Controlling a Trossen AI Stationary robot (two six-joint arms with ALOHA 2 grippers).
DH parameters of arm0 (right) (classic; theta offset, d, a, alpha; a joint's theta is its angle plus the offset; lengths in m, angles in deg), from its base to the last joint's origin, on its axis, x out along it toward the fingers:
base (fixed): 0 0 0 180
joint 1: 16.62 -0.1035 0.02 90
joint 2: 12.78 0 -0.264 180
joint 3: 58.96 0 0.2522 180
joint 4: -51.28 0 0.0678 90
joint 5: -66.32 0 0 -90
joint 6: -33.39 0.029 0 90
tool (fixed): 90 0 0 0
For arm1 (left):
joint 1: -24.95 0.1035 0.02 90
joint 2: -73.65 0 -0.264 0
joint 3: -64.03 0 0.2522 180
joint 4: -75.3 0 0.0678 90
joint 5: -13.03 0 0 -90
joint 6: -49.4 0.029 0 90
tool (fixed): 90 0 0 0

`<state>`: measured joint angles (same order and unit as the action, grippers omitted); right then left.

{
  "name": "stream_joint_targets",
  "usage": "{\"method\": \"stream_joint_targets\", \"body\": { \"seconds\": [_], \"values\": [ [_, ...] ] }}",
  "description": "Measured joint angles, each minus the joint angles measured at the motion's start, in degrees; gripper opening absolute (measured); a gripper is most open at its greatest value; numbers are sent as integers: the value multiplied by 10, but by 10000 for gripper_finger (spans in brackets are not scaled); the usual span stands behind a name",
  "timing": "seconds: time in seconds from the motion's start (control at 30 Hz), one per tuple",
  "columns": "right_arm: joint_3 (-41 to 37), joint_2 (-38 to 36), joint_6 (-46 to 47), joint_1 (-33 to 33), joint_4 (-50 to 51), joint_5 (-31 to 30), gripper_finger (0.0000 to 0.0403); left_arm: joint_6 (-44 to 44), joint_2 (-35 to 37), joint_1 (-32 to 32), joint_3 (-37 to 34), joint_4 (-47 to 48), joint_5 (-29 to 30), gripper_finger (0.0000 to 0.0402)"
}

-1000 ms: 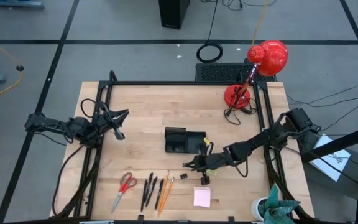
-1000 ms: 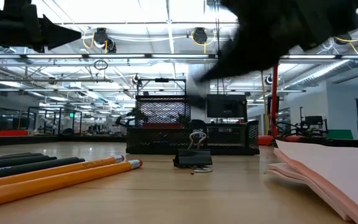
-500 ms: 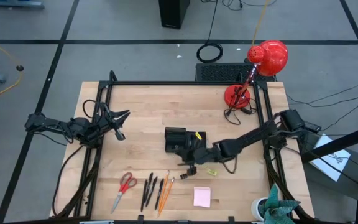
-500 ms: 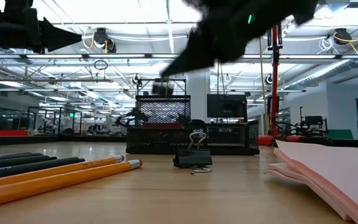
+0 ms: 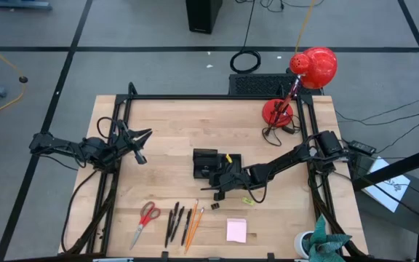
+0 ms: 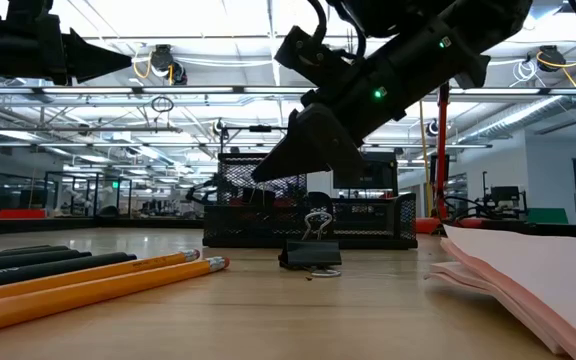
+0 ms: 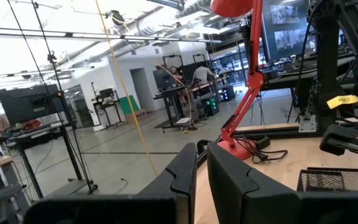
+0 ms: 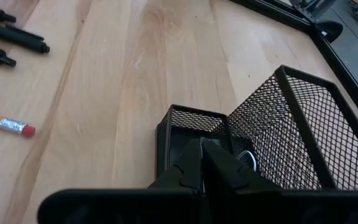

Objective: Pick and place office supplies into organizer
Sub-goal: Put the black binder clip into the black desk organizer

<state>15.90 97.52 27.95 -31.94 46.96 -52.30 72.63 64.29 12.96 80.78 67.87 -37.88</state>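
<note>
The right gripper (image 5: 211,177) hangs over the black wire-mesh desk organizer (image 5: 208,164) at mid-table, its 2 dark fingers (image 8: 199,163) pressed together with a small black binder clip held by its wire handle between them, tips above a small low compartment beside the taller mesh section. The left gripper (image 5: 142,143) waits near the table's left edge, fingers nearly together, holding nothing. Along the near edge lie red-handled scissors (image 5: 146,219), dark pens (image 5: 174,220), orange pencils (image 5: 191,221), a black binder clip (image 6: 310,251), and a pale pink sticky-note pad (image 5: 236,230).
</note>
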Motion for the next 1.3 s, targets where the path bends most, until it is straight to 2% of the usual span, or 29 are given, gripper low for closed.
{"method": "stream_joint_targets", "body": {
  "seconds": [0.3, 0.6, 0.87, 0.93, 1.1, 1.3],
  "values": [
    [0, -1, 33, 0, 42, -1, 10, -2, 0, 0, 0, 0, 0, 47],
    [0, 0, 49, -1, 47, -20, 93, -2, 0, 0, 0, 0, 0, 47],
    [0, -38, 33, -29, 53, -73, 154, 3, 0, 0, 0, 0, 0, 47],
    [0, -63, 28, -47, 55, -64, 162, 3, 0, 0, 0, 1, 0, 47],
    [0, -114, 22, -94, 70, 32, 171, -1, 0, 0, 0, 5, 0, 47],
    [0, -63, 62, -141, 54, 40, 172, -10, 0, 0, 0, 4, 0, 47]
  ]
}}
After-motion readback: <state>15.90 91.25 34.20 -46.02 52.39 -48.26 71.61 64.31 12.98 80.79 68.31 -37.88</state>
